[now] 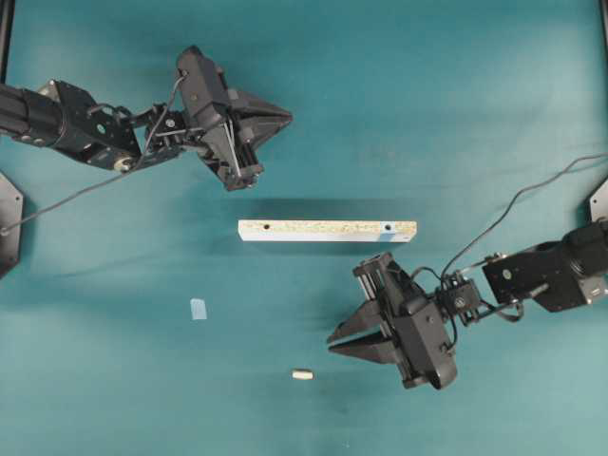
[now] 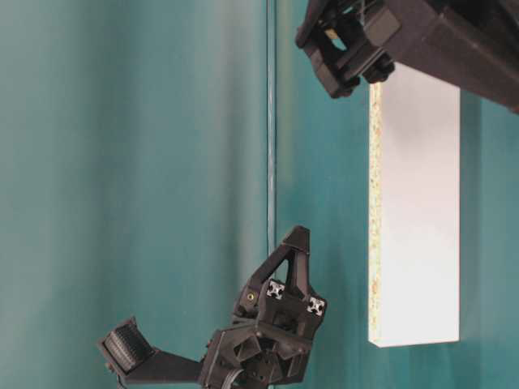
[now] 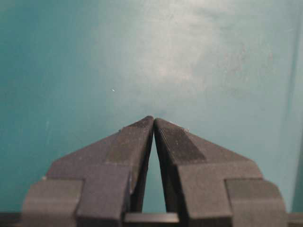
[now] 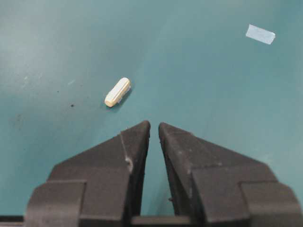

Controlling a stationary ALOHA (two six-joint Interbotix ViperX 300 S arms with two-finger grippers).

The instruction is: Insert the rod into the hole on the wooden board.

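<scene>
Right black gripper hovers over teal desk, fingertips nearly pressed together, slim gap, pinching nothing. Short cream-white wooden rod lies just ahead, slightly left of tips, near desk's front edge. Left black gripper pressed together, empty. Long pale particleboard strip mid-desk between arms; blue-ringed hole at its right end. Pale-blue tape square further left.

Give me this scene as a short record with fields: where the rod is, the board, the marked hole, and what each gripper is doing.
rod: lying loose on the table, apart from the board
wooden board: flat, mid-table, a hole near each end
hole: blue-marked, at the board's right end, empty
left gripper: shut, holding nothing, above the board in the overhead view
right gripper: shut, empty, near the rod
tape square: left of the rod
</scene>
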